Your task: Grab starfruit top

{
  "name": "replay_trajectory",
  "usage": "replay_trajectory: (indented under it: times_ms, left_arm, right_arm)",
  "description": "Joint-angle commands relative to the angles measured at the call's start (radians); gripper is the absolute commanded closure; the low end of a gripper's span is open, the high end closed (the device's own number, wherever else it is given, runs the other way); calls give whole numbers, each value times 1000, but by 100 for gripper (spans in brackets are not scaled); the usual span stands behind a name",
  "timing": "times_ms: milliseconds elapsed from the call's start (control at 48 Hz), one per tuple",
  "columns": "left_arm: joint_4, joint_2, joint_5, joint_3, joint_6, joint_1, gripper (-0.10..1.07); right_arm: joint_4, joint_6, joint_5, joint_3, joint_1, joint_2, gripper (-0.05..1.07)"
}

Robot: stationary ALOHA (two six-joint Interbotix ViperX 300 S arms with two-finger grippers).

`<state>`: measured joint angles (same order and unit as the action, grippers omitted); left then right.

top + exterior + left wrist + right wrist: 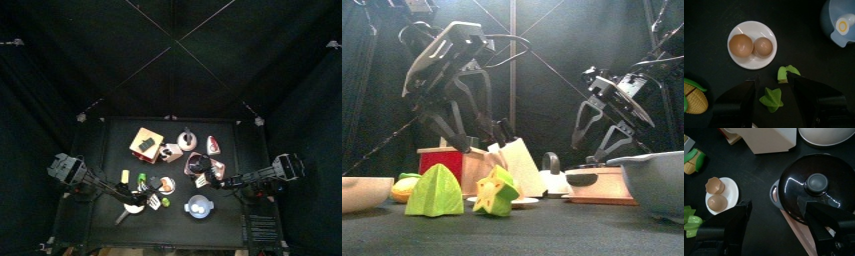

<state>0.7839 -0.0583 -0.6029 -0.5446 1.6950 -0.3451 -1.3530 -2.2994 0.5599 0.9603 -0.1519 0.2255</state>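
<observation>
Starfruit top [771,98] sits on the table [804,65] right between my left tool's [773,107] spread jaws, seen from the left wrist camera. It's the green star-shaped slice, lying flat, with a second green piece [786,73] just beyond it, apart from it. White plate [741,59] with two brown eggs [741,45] is further out past that. Corn [692,97] is off to one side, blue bowl [837,22] at the far corner.

In the front view the starfruit pieces [496,193] stand near the table's front edge, left of middle, under my left arm. So left arm is clearly the nearer one.

Left tool: jaws wide apart, pinching nothing, pointing down over the slice. The slice looks centred in the gap, no strong long axis, so my read is a straight drop and close should do; risk is clipping the neighbouring green piece.

Right tool [774,228]: jaws spread, holding nothing, hovering by the black pot lid [814,183], well apart from the starfruit. Right arm just parks there.
</observation>
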Motion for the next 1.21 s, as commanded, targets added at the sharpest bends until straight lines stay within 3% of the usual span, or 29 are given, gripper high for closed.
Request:
replay_trajectory:
  times_ms: [0, 229, 604, 771, 979, 1188]
  left_arm:
    - [8, 35, 0, 2, -6, 5, 13]
    - [58, 84, 15, -40, -74, -34, 13]
    - [34, 101, 115, -106, -347, -120, 13]
    - [21, 100, 115, -130, -445, -114, 13]
    - [-61, 89, 117, -132, -492, -94, 13]
    - [-81, 52, 160, -123, -523, -94, 13]
  right_arm:
    - [-3, 3, -12, -15, -3, 21, 2]
    - [-5, 3, -28, -20, -15, 23, 2]
    - [-8, 2, -44, -38, -15, 35, 2]
    - [-6, 2, -44, -48, -14, 21, 2]
    - [-5, 2, -44, -51, -14, 6, 2]
    - [0, 2, -44, -51, -12, 2, 2]
